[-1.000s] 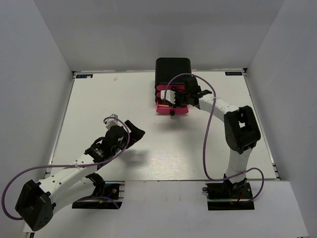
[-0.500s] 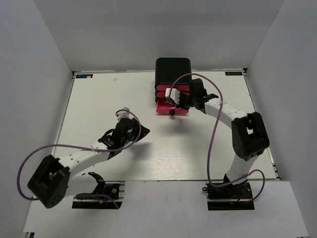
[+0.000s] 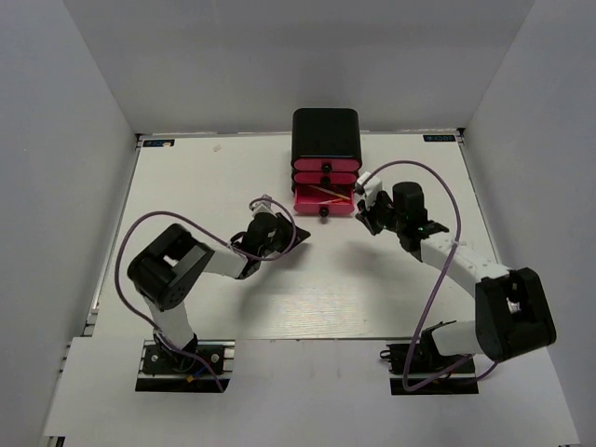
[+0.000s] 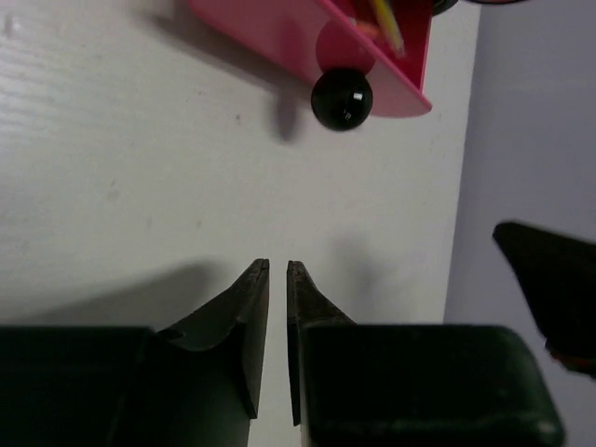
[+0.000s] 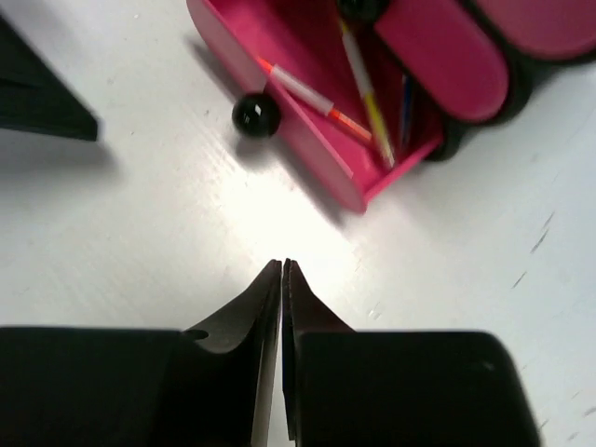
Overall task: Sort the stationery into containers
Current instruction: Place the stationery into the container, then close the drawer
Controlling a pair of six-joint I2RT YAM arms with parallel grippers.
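The black cabinet (image 3: 325, 135) holds three pink drawers. Its bottom drawer (image 3: 324, 201) is pulled out, and the two above it are closed. Inside the open drawer lie an orange-and-white pen (image 5: 303, 93), a yellow pen (image 5: 368, 88) and a bluish pen (image 5: 407, 107). My left gripper (image 3: 296, 239) hovers over the table in front-left of the drawer knob (image 4: 342, 98), jaws nearly together and empty. My right gripper (image 3: 371, 222) sits in front-right of the drawer, jaws closed on nothing. No stationery shows on the table.
The white table (image 3: 214, 186) is boxed in by grey walls on three sides. Both arms reach toward the middle, their tips about a drawer's width apart. The right gripper's dark finger (image 4: 549, 270) shows at the edge of the left wrist view.
The right gripper pulled back out of the drawer to its front right. The left arm swung right toward the drawer and its wide-open jaws closed.
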